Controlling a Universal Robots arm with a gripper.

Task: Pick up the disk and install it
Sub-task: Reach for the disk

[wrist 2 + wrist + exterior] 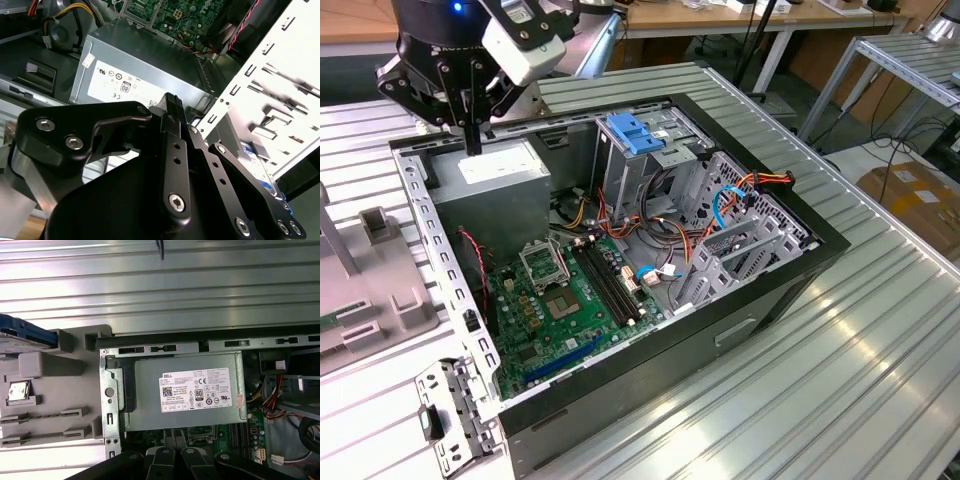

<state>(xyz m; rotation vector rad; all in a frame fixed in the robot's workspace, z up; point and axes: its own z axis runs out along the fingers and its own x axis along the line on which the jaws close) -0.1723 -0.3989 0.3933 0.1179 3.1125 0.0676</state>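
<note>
At the exterior view's left, a grey fixture (380, 300) sits on the ribbed tabletop (850, 340), just beside the open computer case (740, 335). In the first wrist view we find the disk (20, 330), its blue side rail showing, lying in that fixture outside the case wall, so we judge that it has not yet been picked up. Next comes the gripper (472, 140), which hangs above the corner of the case where the grey power supply (495, 180) with its white label sits. Its fingers (172, 120) are together, with nothing between them. It is apart from the disk and touches nothing that we can make out. Further toward the exterior view's right, the green motherboard (555, 300) lies on the case floor, and beyond it stands the metal cage (635, 140) with the blue plastic top, with loose cables trailing beside it. We see no disk seated inside the case. As we read it, the task is at its very start, with both the pick-up and the installation left to do.
</note>
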